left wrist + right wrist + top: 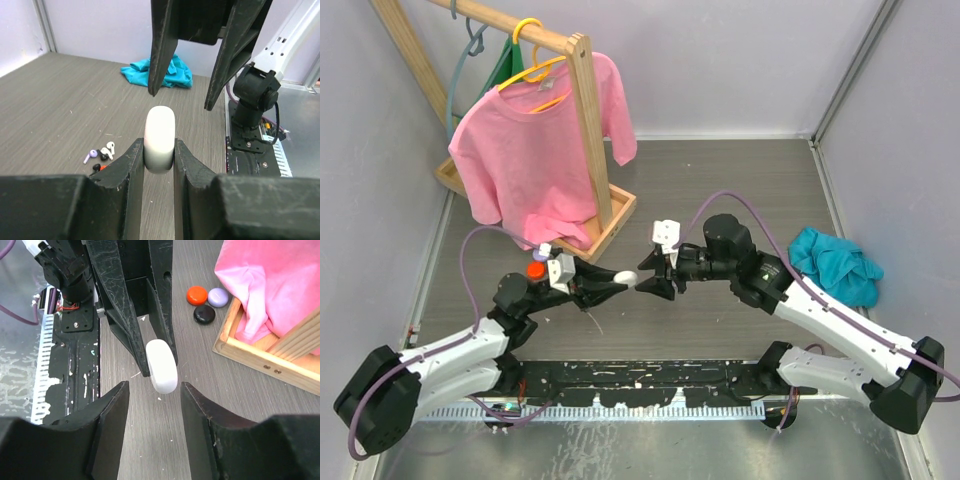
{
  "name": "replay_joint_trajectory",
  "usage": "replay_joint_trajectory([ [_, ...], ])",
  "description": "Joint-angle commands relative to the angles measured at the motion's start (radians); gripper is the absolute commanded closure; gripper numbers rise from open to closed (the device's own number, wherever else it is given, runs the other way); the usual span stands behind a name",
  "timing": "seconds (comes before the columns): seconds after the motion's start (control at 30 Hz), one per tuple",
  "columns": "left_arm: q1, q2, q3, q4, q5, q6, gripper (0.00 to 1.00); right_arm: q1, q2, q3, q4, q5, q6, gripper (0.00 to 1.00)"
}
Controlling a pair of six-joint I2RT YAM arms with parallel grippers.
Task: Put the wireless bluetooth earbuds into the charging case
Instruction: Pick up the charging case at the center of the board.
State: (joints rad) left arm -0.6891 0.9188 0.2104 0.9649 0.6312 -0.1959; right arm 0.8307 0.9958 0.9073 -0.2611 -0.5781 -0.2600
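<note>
My left gripper point(159, 146) is shut on a white oval charging case point(159, 139), held edge-on well above the table, lid closed. In the top view the case point(625, 279) sits between the two grippers at mid-table. My right gripper point(152, 388) faces it, open, its fingers astride the case's point(161, 366) tip without touching. The earbuds point(101, 156) lie loose on the table beneath the right arm: a purple one point(91, 154), a white one point(109, 148), a black one and an orange-red one.
Orange point(197, 295), purple point(218, 297) and black point(204, 314) round cases lie beside a wooden rack base point(260, 360) that carries a pink shirt point(535, 150). A teal cloth point(832, 262) lies at the right. A black rail point(640, 385) runs along the near edge.
</note>
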Motion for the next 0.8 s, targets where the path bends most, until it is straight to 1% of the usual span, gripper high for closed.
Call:
replay_joint_trajectory([
  [0.0, -0.002, -0.032, -0.013, 0.155, -0.023, -0.023, 1.00, -0.011, -0.012, -0.023, 0.194, -0.083, -0.016, 0.48],
  [0.2, -0.002, -0.068, -0.014, 0.178, 0.018, -0.042, 1.00, -0.019, 0.024, -0.020, 0.211, -0.129, -0.022, 0.48],
  [0.43, -0.003, -0.105, -0.013, 0.177, 0.035, -0.056, 0.99, -0.024, 0.058, 0.001, 0.209, -0.205, -0.030, 0.51],
  [0.67, -0.002, -0.117, -0.009, 0.145, 0.054, -0.056, 0.98, -0.032, 0.078, 0.032, 0.190, -0.258, -0.036, 0.57],
  [0.77, -0.002, -0.116, -0.004, 0.124, 0.062, -0.056, 0.97, -0.034, 0.083, 0.047, 0.173, -0.275, -0.044, 0.63],
])
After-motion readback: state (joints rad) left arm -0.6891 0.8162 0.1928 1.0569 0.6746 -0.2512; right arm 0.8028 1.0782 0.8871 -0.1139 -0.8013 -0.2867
